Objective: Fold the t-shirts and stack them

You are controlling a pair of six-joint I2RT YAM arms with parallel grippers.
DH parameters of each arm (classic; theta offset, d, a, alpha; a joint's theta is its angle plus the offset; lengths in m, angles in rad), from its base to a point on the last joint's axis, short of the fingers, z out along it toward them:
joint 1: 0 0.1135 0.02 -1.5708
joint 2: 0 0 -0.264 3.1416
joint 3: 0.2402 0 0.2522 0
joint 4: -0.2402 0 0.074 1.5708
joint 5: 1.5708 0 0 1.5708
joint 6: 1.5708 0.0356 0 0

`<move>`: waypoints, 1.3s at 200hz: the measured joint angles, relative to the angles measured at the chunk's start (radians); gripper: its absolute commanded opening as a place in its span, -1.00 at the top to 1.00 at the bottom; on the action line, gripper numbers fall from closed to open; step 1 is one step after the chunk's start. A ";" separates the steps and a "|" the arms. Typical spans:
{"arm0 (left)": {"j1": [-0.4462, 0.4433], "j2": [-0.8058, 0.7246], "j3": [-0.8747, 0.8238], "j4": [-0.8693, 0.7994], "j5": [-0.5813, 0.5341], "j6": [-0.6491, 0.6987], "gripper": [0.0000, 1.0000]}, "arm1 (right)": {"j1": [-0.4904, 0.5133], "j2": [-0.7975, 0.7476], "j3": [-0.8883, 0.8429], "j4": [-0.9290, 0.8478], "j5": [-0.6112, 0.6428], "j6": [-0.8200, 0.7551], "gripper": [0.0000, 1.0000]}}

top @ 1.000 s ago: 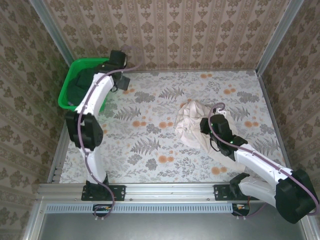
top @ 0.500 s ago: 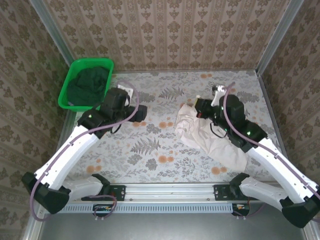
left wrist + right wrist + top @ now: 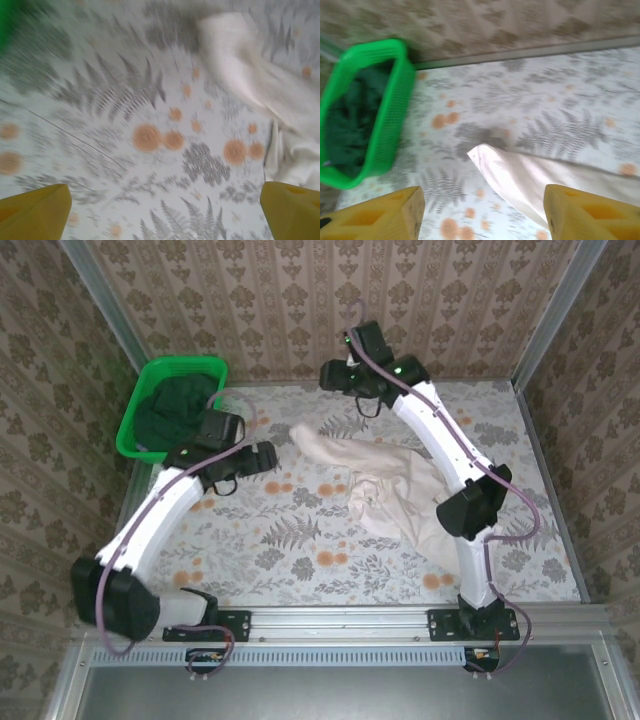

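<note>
The left gripper (image 3: 162, 215) has its jaws spread wide, the yellow fingertips (image 3: 35, 212) at opposite bottom corners of the left wrist view with only patterned tabletop between them; it holds nothing. From above, this left gripper (image 3: 265, 455) hangs over the left half of the table (image 3: 300, 540), near the tip of the cream t-shirt (image 3: 390, 490) but apart from it.

The right gripper (image 3: 480, 215) also has its jaws well apart and empty, and in its wrist view a pointed end of the cream t-shirt (image 3: 520, 180) is still moving above the table. In the top view the right gripper (image 3: 328, 375) is up by the far wall (image 3: 300, 310), with its arm reaching across the cloth.

The cream t-shirt lies loose and rumpled on the table's centre-right, one long strip stretched toward the left, the bulk bunched nearer the right arm. In the left wrist view that cloth (image 3: 250, 75) fills the upper right, blurred.

The dark green t-shirt (image 3: 175, 410) sits crumpled inside the bright green basket (image 3: 185, 363) at the far-left corner, well apart from the cream one. In the right wrist view the basket (image 3: 395, 100) holds the dark green t-shirt (image 3: 345, 115).
</note>
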 measured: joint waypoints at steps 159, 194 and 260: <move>-0.365 0.744 0.349 -0.026 0.522 0.061 -0.14 | -0.346 -0.806 -1.500 0.075 -0.163 0.126 0.01; -0.366 0.823 0.404 -0.042 0.546 0.081 -0.12 | -0.348 -0.717 -1.551 0.221 -0.274 0.180 0.06; -0.369 0.921 0.559 -0.162 0.552 0.074 0.12 | -0.348 -0.539 -1.551 0.391 -0.379 0.222 0.16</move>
